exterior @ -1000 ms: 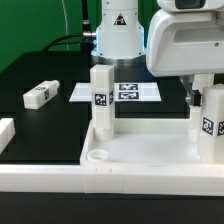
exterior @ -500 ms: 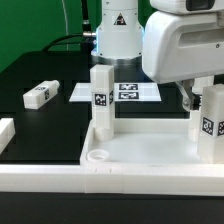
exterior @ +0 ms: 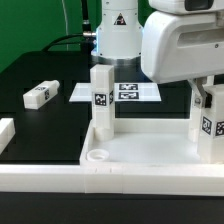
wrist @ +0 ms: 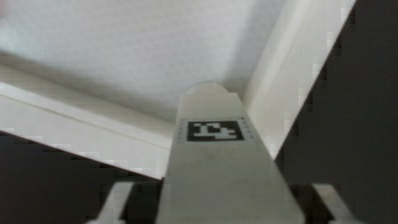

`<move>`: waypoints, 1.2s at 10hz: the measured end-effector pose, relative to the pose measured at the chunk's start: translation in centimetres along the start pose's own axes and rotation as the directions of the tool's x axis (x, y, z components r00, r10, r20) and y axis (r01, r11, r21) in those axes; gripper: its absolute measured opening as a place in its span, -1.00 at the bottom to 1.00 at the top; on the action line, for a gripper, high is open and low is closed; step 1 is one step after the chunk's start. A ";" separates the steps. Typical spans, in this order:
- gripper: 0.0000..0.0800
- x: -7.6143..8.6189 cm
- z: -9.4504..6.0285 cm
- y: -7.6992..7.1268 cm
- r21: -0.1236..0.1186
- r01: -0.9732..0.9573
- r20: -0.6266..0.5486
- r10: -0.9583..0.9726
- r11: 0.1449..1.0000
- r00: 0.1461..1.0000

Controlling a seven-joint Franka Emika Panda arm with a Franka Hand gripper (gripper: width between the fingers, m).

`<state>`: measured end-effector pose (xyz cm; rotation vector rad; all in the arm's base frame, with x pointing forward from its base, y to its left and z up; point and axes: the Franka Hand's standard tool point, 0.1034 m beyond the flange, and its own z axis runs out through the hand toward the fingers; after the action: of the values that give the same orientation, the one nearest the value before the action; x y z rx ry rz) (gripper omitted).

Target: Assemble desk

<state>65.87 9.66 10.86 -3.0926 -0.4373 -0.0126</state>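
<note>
Fingers (wrist: 125, 203) flank the leg (wrist: 222, 150) at lower centre; clamping or not, I cannot tell. Grip squarely, keep it upright.

A black surface (exterior: 50, 125) carries everything here, matte and dark. Toward its back lies the marker board (exterior: 128, 92), thin, flat and white, printed with black-and-white square tags (part of it is hidden behind what stands in front). Along the near edge a long white border rail (exterior: 40, 182) runs from side to side across the exterior view. A short white rail end (exterior: 5, 132) shows at the exterior view's left edge. Behind the surface is a green backdrop (exterior: 30, 25), with a dark cable (exterior: 62, 41) curving in front of it.
</note>
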 end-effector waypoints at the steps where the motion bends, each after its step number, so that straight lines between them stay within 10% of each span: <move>1: -0.28 0.0 0.0 0.0 0.000 0.000 0.000 0.000 1.000 1.000; 6: -0.28 0.0 0.0 0.1 0.033 -0.425 0.006 0.425 0.904 0.905; 12: -0.27 0.1 0.0 -0.2 0.040 -0.876 0.037 0.876 0.480 0.482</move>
<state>65.96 9.85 10.86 -2.8355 1.1779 0.0326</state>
